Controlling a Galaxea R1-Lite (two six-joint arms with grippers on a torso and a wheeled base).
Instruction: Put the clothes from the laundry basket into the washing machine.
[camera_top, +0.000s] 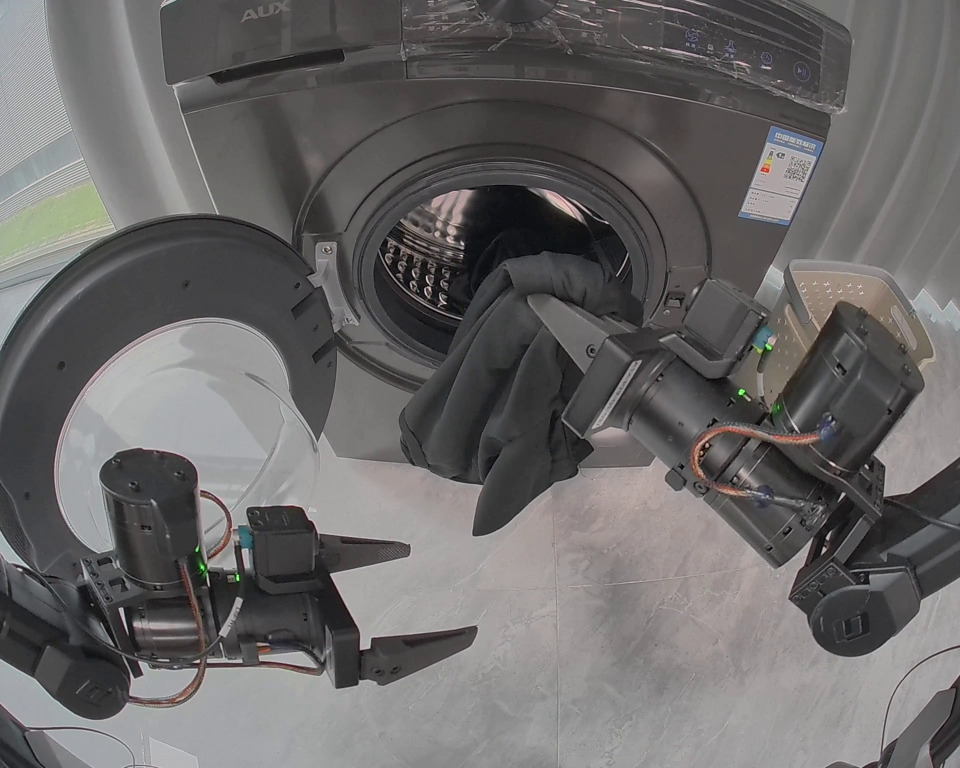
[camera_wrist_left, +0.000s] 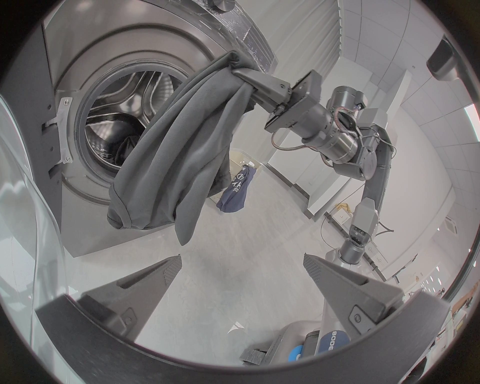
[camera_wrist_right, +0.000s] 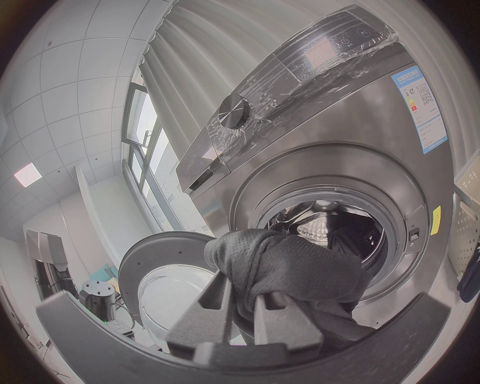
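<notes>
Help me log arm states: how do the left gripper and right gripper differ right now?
The left gripper is open and empty; the right gripper is shut on a dark garment. The left gripper is low, near the open door; the right gripper is at the washing machine opening, the garment hanging down in front. Both share the same dark, tapered build.

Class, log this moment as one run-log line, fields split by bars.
right pincer: shut on dark garment | dark garment: hanging before washing machine opening | door: open | left pincer: open, empty, low by door
</notes>
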